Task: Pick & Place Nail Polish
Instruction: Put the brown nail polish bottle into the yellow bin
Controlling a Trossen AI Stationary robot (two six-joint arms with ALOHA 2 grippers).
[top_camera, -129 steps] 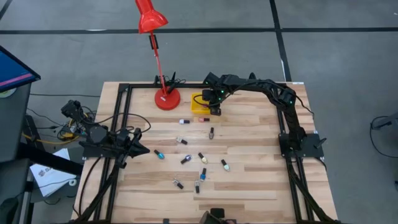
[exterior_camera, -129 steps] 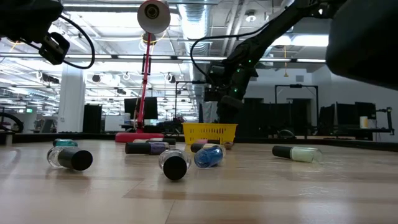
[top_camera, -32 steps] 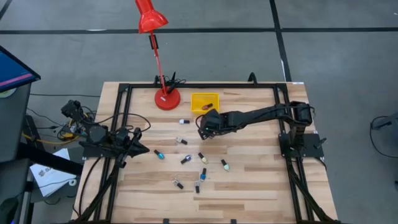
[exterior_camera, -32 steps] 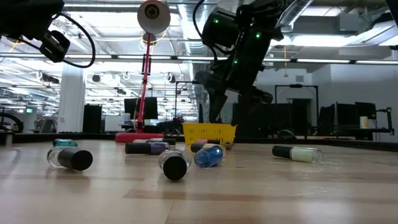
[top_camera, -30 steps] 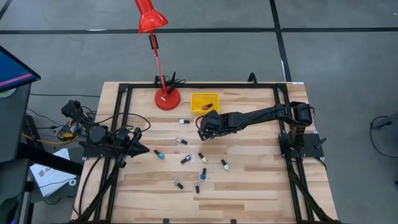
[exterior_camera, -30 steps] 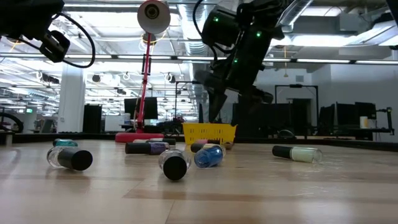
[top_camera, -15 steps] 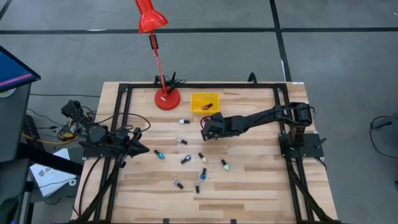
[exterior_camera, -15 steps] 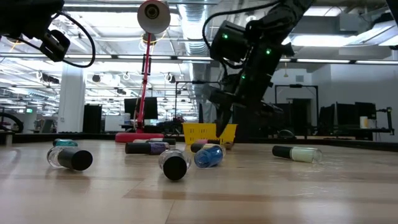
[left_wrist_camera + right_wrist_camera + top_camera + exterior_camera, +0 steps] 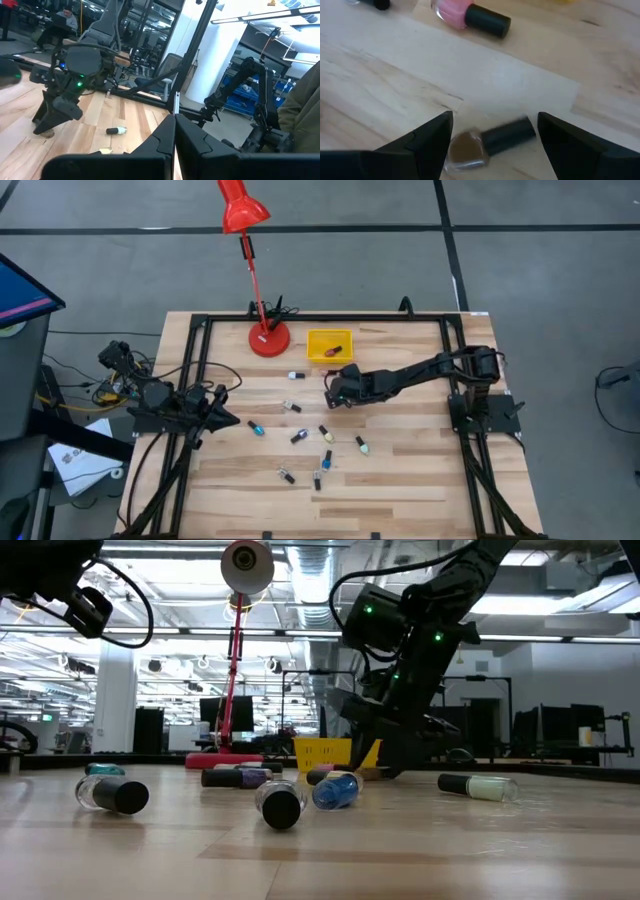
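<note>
Where the brown nail polish bottle point(image 9: 487, 141) lies on its side on the wooden table point(image 9: 420, 460), the right gripper point(image 9: 331, 391) sits low over it, fingers point(image 9: 432, 140) spread wide to either side, not touching. A pink bottle point(image 9: 470, 15) lies near. Other bottles point(image 9: 300, 436) lie scattered mid-table; one rests in the yellow bin point(image 9: 329, 345). The left gripper point(image 9: 232, 423) is closed at the table's left edge.

overhead looking down, table-level sideways, both sharing table point(image 9: 420, 435)
</note>
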